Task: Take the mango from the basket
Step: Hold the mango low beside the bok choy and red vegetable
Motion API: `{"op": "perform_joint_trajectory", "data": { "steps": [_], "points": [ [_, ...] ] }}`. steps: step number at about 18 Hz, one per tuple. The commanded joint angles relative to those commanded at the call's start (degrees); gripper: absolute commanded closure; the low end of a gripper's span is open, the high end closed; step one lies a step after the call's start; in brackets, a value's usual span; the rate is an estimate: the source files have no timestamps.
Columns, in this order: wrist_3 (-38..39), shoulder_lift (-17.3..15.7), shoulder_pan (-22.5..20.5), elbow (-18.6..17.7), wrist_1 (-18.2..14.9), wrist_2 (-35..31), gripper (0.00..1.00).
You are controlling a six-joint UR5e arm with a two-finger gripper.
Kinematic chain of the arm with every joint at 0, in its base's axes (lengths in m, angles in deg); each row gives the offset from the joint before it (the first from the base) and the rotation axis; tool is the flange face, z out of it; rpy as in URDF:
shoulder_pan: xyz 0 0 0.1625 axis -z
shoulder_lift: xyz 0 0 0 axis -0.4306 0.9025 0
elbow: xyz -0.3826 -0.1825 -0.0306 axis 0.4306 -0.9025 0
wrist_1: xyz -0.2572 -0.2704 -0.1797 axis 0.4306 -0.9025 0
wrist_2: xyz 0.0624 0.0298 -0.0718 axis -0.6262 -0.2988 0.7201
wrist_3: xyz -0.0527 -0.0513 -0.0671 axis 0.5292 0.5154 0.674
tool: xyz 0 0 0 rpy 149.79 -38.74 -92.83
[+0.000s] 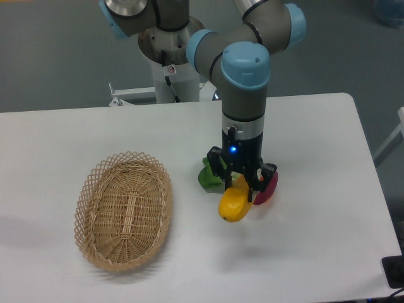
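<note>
Camera: my hand clamps mango at its upper end, right of basket; smooth, probably slippery, firm.

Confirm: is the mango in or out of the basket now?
Out. The hand holds the mango right of the basket, whose woven floor shows bare.

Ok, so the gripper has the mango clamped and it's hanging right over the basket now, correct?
Not quite. The gripper does have the mango clamped, but the camera view shows it well to the right of the basket, in front of the bok choy and magenta vegetable. The basket holds nothing.
</note>
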Motion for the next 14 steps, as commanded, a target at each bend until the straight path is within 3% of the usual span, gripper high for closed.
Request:
{"op": "perform_joint_trajectory", "data": {
  "steps": [14],
  "points": [
    [0.1,0.0,0.0,-0.1,0.0,0.0,0.59]
  ]
}}
